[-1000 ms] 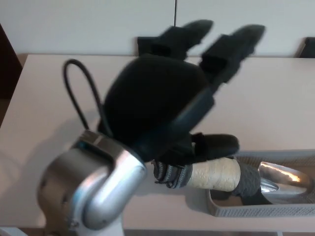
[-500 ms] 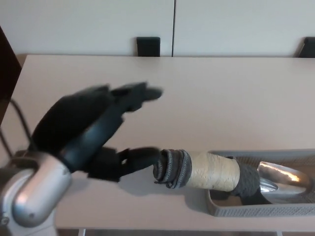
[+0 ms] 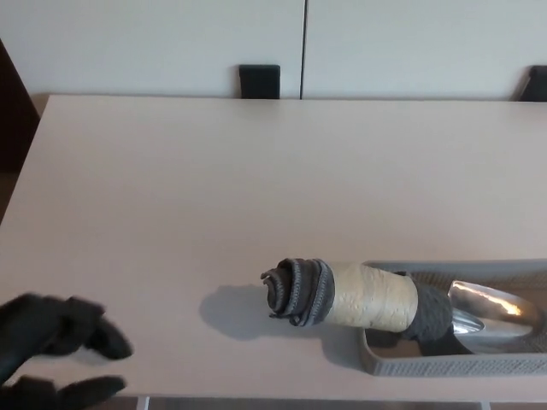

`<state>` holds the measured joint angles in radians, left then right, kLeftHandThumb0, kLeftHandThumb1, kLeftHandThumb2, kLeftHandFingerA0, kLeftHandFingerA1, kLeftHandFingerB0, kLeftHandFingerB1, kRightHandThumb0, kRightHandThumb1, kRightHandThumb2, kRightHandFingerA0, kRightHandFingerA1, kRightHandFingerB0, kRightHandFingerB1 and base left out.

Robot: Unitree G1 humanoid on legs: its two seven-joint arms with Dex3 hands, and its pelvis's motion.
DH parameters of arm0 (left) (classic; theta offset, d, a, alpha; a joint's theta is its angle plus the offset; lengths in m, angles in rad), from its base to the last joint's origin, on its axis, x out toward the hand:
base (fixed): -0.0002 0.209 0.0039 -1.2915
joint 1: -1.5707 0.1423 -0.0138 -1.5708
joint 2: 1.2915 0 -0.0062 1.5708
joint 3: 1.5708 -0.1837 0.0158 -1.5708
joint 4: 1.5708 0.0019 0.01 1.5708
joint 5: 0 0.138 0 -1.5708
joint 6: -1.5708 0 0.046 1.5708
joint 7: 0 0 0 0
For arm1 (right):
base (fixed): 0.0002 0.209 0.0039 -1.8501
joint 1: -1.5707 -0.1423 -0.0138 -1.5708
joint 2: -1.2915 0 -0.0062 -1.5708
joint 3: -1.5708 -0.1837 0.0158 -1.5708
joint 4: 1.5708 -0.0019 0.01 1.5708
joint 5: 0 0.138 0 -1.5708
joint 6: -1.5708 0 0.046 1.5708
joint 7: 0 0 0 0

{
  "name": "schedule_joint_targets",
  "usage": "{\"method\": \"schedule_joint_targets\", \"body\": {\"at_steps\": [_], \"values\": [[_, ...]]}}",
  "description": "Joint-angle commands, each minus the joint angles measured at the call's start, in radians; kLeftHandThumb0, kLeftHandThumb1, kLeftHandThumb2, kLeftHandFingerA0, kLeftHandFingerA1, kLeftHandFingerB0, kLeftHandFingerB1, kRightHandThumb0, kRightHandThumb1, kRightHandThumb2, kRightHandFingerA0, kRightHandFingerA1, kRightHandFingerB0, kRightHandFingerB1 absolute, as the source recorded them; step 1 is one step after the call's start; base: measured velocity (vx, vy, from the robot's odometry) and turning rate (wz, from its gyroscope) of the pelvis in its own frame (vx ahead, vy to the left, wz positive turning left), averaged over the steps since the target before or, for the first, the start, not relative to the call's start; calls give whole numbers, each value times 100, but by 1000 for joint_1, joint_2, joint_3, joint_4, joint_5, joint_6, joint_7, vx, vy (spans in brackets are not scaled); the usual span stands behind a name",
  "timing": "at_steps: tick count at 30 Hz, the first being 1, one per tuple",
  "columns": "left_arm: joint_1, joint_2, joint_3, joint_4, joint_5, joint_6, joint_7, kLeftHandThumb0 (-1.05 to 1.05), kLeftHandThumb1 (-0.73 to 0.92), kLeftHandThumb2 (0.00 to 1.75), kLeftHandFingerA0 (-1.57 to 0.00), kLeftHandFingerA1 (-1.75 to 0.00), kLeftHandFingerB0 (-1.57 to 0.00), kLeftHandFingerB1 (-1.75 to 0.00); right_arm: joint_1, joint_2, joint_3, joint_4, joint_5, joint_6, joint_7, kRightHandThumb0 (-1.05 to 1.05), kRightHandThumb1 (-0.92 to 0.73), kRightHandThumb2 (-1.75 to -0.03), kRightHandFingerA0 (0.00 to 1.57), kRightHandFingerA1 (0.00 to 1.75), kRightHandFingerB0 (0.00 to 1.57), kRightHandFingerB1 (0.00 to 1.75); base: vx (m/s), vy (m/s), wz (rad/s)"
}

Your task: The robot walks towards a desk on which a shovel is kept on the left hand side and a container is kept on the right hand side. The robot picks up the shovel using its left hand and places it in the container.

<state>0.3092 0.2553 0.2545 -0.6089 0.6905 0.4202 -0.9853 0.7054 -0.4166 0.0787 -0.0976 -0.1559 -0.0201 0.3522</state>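
Observation:
The shovel (image 3: 367,297) lies across the left rim of the grey container (image 3: 444,367) at the desk's front right. Its shiny metal blade (image 3: 496,309) rests inside the container, while the tan handle with a dark grey end cap (image 3: 295,290) sticks out to the left over the desk. My left hand (image 3: 51,350) is low in the bottom left corner, well left of the handle, open, fingers apart and holding nothing. No part of my right hand shows.
The beige desk (image 3: 256,179) stretches back to a pale wall. Two black blocks stand at its far edge, one in the middle (image 3: 258,82) and one at the right (image 3: 536,84). The desk's front edge runs along the picture's bottom.
My left hand has let go of the shovel handle and drawn back down and to the left, out to the picture's corner. The shovel has stayed in the container.

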Motion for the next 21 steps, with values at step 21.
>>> {"method": "schedule_joint_targets", "body": {"at_steps": [21], "values": [[507,375,867,397,-1895,132,-629,-97,80,65,-61,-60,-70,-52,55,17,-43,148,33,-101,-44,-47,-66,-60,23,39,15,32,0,0,0]]}}
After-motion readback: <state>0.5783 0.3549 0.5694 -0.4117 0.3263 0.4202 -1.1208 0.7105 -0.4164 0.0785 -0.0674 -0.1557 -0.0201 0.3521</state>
